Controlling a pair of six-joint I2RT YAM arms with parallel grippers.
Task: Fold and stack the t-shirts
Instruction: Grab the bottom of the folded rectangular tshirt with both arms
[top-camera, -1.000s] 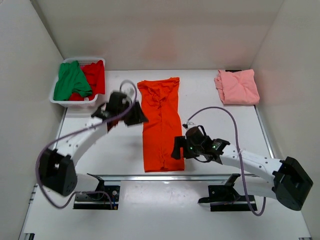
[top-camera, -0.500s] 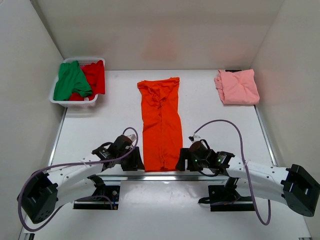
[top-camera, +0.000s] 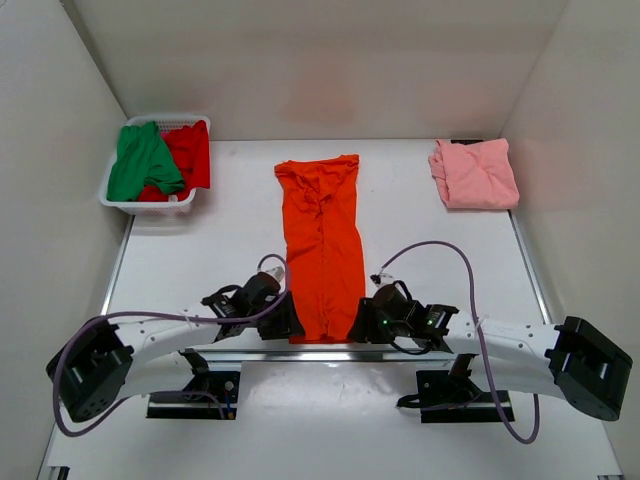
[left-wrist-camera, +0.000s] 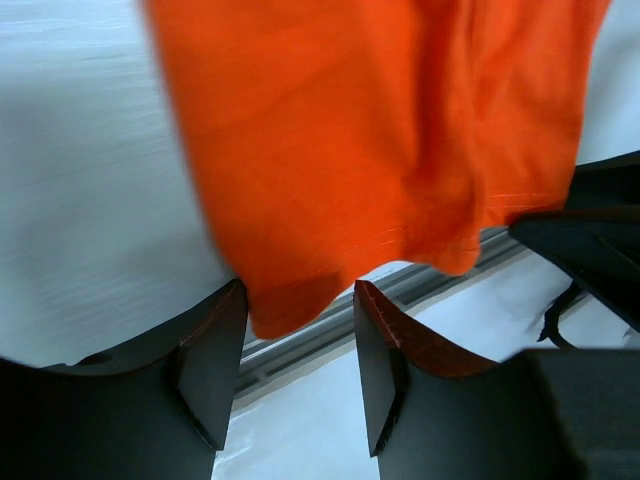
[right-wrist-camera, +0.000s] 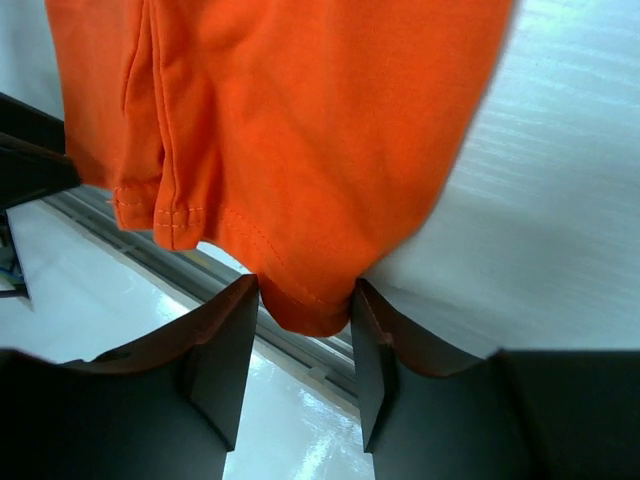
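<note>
The orange t-shirt (top-camera: 322, 245) lies folded in a long strip down the middle of the table. My left gripper (top-camera: 287, 326) is open at its near left corner, and that corner (left-wrist-camera: 290, 300) lies between the jaws. My right gripper (top-camera: 360, 328) is open at the near right corner (right-wrist-camera: 310, 300), which sits between its jaws. The pink t-shirt (top-camera: 474, 173) lies folded at the back right. The green t-shirt (top-camera: 140, 160) and the red t-shirt (top-camera: 188, 150) lie in the basket.
The white plastic basket (top-camera: 150, 203) stands at the back left corner. A metal rail (top-camera: 330, 352) runs along the table's near edge just under both grippers. White walls enclose the table on three sides.
My left arm has swung from near the basket down to the shirt's near left corner. My right gripper has moved slightly toward the near edge, to the near right corner.
</note>
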